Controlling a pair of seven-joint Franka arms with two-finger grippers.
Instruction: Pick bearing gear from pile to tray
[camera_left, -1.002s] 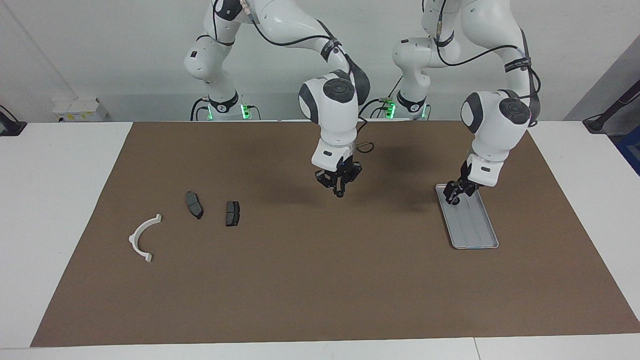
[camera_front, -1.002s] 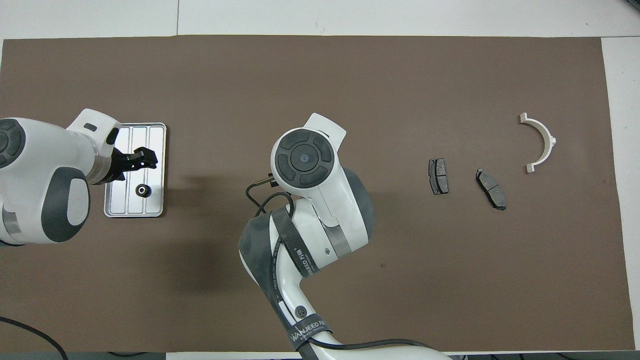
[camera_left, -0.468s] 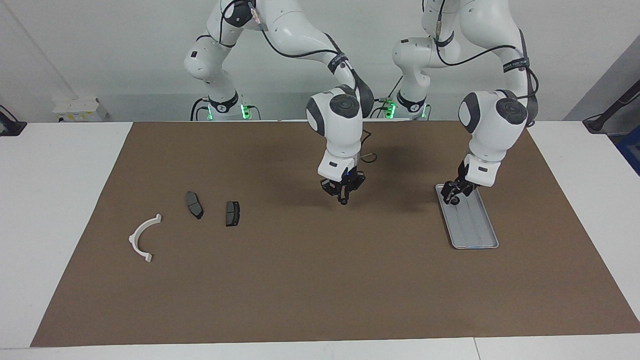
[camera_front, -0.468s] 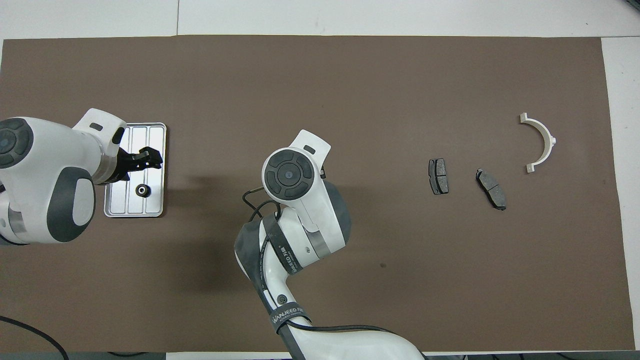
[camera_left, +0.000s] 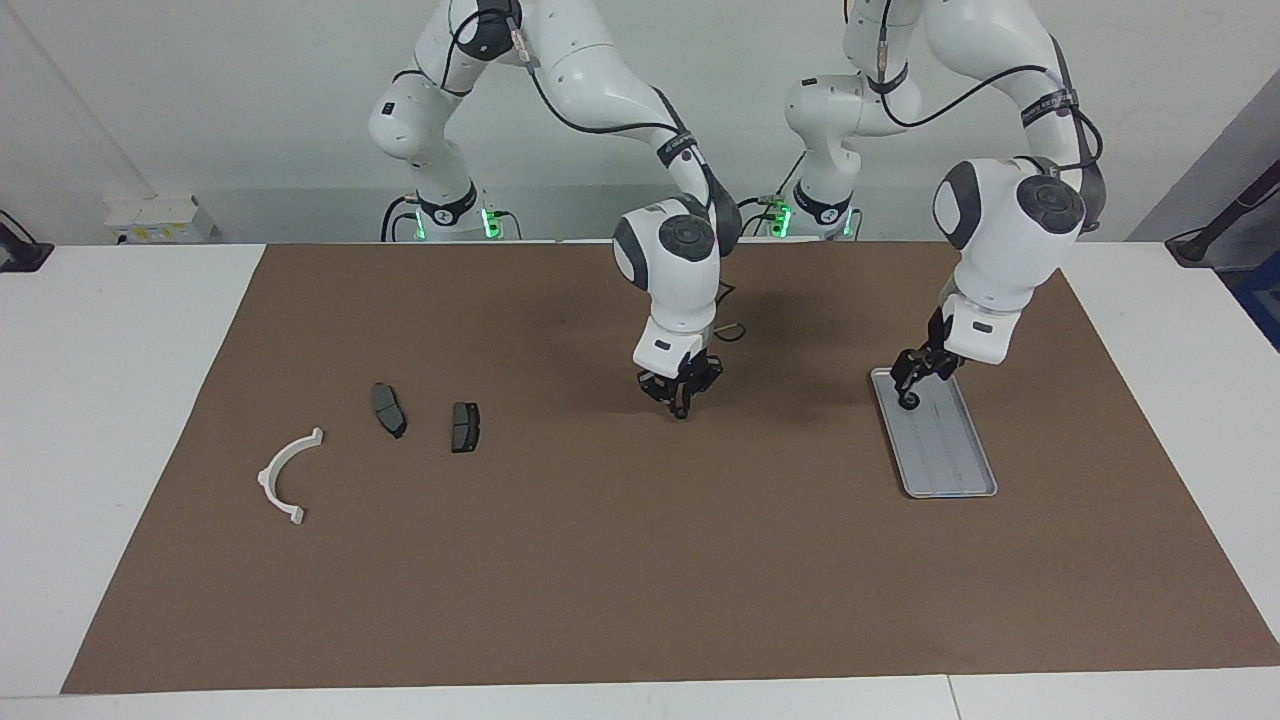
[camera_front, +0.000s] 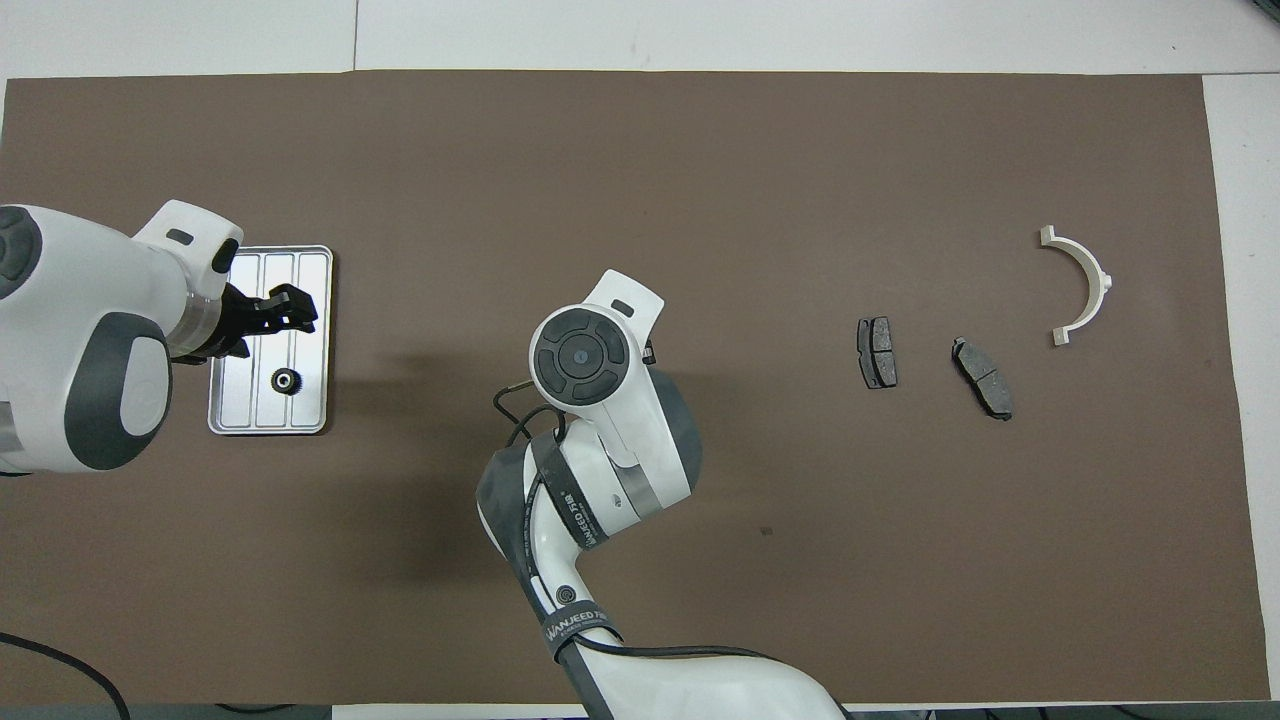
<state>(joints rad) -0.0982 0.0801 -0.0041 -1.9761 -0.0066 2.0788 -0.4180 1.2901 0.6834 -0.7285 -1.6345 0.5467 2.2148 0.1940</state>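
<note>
Your small black toothed bearing gear (camera_front: 287, 380) lies in the shallow light-grey metal tray (camera_front: 313, 405), at the end nearer the robots, free of either arm. The left gripper (camera_front: 285, 307) hangs over that tray, well above the gear, its fingers spread and holding nothing. The right gripper (camera_left: 682, 396) hovers low over the brown mat (camera_left: 640, 560) at mid-table, fingertips closed on a small black part. Toward the right arm's end you see two dark grey brake pads (camera_front: 877, 352) (camera_front: 983, 376) and a white curved arc bracket (camera_front: 1080, 285), well apart from the tray.
</note>
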